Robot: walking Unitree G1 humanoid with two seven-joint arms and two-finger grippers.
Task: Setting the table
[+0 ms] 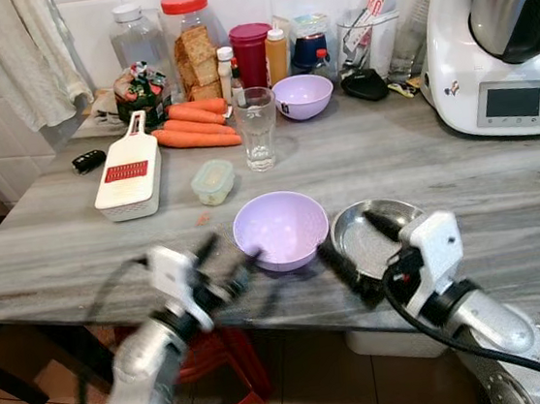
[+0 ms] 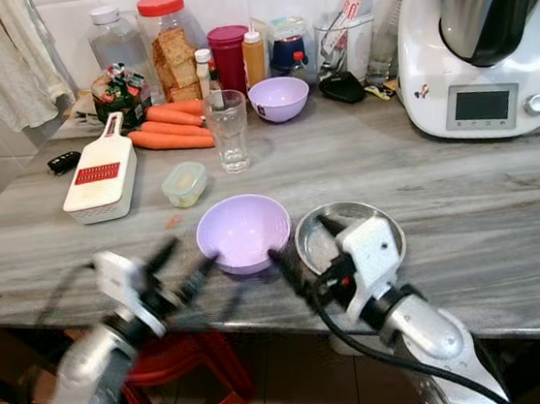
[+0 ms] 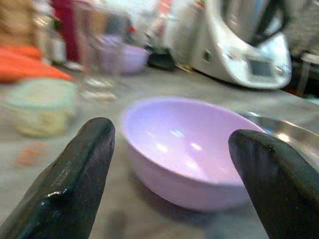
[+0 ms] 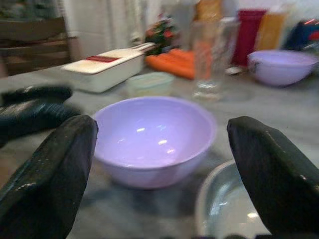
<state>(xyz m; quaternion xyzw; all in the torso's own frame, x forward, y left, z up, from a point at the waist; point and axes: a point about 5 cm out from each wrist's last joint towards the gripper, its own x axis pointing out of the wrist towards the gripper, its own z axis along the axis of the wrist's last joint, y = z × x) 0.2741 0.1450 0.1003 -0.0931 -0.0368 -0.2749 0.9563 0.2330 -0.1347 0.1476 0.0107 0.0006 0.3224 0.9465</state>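
A lilac bowl (image 1: 280,228) stands near the front edge of the grey marble table (image 1: 464,190). A shallow steel dish (image 1: 377,239) sits right beside it. My left gripper (image 1: 233,246) is open at the bowl's left rim, blurred, with nothing between its fingers. The left wrist view looks past that gripper (image 3: 172,132) into the bowl (image 3: 189,149). My right gripper (image 1: 346,231) is open over the gap between bowl and dish. The right wrist view frames the bowl (image 4: 154,134) between its fingers, with the dish (image 4: 224,209) close by.
Farther back stand a drinking glass (image 1: 256,125), a small lidded tub (image 1: 213,181), a white slicer (image 1: 130,174), carrots (image 1: 193,123), a second lilac bowl (image 1: 303,96) and jars along the wall. A big white kitchen machine (image 1: 500,39) fills the right rear. A red stool (image 1: 221,373) sits under the table.
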